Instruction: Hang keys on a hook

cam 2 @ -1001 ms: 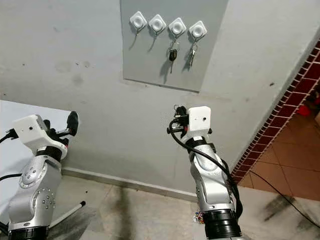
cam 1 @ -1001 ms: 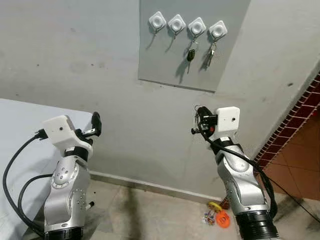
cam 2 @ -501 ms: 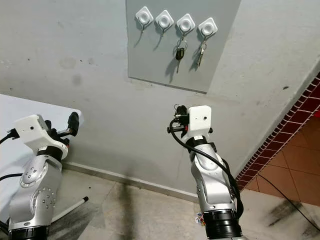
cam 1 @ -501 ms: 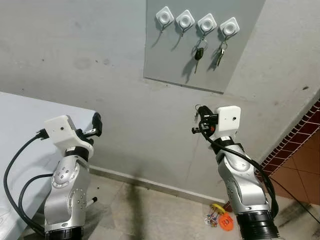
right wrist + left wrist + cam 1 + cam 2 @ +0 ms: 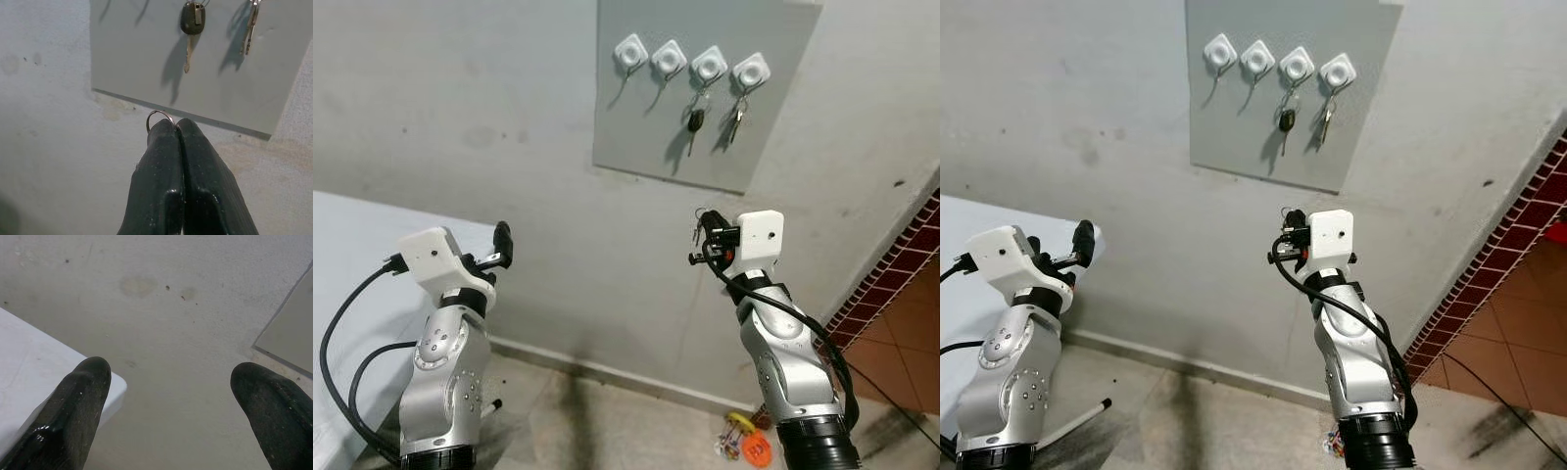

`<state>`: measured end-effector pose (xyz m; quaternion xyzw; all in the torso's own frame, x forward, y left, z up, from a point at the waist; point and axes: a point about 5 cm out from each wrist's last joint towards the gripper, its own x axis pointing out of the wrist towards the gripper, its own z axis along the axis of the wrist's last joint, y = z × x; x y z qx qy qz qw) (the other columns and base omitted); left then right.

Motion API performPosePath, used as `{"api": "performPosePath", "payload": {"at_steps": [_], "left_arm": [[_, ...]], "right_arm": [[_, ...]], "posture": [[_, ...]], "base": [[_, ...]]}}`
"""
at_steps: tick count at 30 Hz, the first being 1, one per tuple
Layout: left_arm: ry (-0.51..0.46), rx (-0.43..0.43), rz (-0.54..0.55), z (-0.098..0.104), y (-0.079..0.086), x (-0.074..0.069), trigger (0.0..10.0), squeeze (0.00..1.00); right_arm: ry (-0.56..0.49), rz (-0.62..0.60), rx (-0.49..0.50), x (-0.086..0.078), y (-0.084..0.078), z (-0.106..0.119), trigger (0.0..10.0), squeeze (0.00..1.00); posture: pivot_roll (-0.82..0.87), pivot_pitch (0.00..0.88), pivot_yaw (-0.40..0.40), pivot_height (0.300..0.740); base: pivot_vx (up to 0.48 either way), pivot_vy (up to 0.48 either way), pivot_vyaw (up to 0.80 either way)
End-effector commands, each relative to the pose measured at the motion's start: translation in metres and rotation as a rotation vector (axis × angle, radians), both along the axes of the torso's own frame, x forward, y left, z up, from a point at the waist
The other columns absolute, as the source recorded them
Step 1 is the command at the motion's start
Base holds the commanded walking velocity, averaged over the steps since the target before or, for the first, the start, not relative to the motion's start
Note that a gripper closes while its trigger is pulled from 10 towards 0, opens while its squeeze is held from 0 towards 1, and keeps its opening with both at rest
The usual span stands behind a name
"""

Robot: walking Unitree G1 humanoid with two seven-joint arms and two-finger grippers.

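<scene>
A grey board [image 5: 636, 137] on the wall carries a row of white hooks [image 5: 629, 51]. A black-headed key [image 5: 695, 121] hangs from the third hook and silver keys [image 5: 734, 119] from the fourth; the two left hooks are bare. My right gripper [image 5: 702, 240] is raised below the board and away from the wall, its fingers [image 5: 195, 147] shut on a thin metal key ring [image 5: 159, 117] that sticks out past the tips. Whatever hangs from the ring is hidden. My left gripper [image 5: 501, 245] is held up at the left, open and holding nothing, with its fingers [image 5: 83, 396] wide apart.
A white table [image 5: 352, 255] stands at the left against the wall. A red brick wall [image 5: 901, 274] edges the right side. Small yellow and orange items [image 5: 749, 443] lie on the floor by my right arm, and a white rod [image 5: 1077, 421] lies by my left.
The camera has shifted, so the board sits a little differently in the picture. Both arms keep their pose, and the right gripper stays shut on the ring.
</scene>
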<state>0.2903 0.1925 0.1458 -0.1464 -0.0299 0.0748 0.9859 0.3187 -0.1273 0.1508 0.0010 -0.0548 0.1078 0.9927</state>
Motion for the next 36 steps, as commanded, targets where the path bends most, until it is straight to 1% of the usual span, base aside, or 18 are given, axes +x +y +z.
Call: {"api": "performPosePath", "payload": {"at_steps": [1, 21, 36], "left_arm": [[-0.027, -0.003, 0.0, 0.0063, -0.0003, 0.0001, 10.0, 0.0], [-0.028, 0.0, 0.001, 0.0061, -0.0009, -0.0001, 10.0, 0.0], [-0.039, 0.003, -0.004, 0.0081, -0.0017, 0.0005, 10.0, 0.0]], "right_arm": [[-0.017, 0.001, -0.004, -0.0005, -0.0007, 0.005, 10.0, 0.0], [-0.016, 0.017, -0.002, -0.0003, 0.002, 0.0043, 10.0, 0.0], [-0.016, 0.026, -0.009, -0.0003, 0.003, 0.0041, 10.0, 0.0]], "posture": [[-0.05, 0.0, -0.061, 0.74], [-0.04, 0.0, -0.065, 0.74], [-0.04, 0.0, -0.067, 0.74]], "base": [[0.292, 0.0, 0.0], [0.281, 0.0, 0.0], [0.328, 0.0, 0.0]]}}
